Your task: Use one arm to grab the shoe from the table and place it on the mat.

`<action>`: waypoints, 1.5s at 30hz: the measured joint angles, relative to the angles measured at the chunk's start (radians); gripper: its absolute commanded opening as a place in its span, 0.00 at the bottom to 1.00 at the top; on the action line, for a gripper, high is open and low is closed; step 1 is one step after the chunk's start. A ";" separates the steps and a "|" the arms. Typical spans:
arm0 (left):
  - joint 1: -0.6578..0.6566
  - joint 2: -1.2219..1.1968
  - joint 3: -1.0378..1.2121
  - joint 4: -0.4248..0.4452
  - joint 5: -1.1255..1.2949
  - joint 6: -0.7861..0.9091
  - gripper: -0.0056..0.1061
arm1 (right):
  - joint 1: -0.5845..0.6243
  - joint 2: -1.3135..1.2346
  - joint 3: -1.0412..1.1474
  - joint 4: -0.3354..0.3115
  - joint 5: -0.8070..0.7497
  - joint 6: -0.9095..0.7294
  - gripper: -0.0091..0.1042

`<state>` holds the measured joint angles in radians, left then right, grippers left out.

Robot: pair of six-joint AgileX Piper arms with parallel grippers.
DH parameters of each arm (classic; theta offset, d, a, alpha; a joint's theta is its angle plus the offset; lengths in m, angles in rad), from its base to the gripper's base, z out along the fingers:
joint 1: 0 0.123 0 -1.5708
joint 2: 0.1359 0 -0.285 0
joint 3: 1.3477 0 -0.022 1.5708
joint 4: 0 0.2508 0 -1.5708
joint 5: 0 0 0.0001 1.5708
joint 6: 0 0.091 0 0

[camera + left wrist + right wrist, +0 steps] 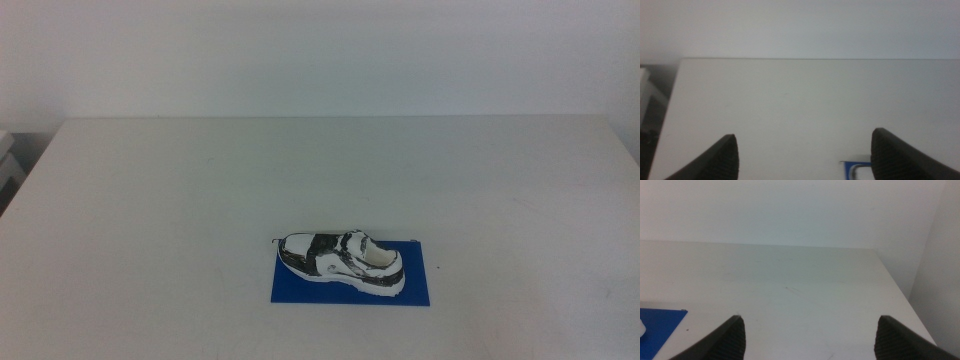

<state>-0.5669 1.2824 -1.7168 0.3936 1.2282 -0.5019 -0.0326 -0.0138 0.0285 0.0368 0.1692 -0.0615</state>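
Observation:
The shoe (342,262), a white sneaker with black patterned panels, lies on the blue mat (425,287) near the front middle of the white table (200,200), toe to the left. No arm shows in the middle view. My left gripper (805,155) is open above the table, with a corner of the mat (852,167) in view below it. My right gripper (810,337) is open too, holding nothing, and a piece of the mat (657,325) shows at that view's edge.
A white object (8,160) stands off the table's left edge. A pale wall (320,50) rises behind the table. The table's right edge (900,295) shows in the right wrist view.

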 measured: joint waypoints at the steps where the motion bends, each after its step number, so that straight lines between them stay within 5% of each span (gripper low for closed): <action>1: 0.040 -0.046 0.057 -0.023 -0.028 0.016 0.84 | 0.000 0.000 0.000 0.000 0.000 0.000 0.67; 12: 0.353 -0.503 0.745 -0.225 -0.568 0.270 0.84 | 0.000 0.000 0.000 0.000 0.000 0.000 0.67; 26: 0.398 -0.919 1.414 -0.443 -1.169 0.664 0.84 | 0.000 0.000 0.000 0.000 0.000 0.000 0.67; 45: 0.517 -1.293 1.745 -0.470 -1.210 0.675 0.84 | 0.000 0.000 0.000 0.000 0.000 0.000 0.67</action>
<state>-0.0497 -0.0109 0.0284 -0.0763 0.0180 0.1729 -0.0326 -0.0138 0.0285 0.0368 0.1692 -0.0615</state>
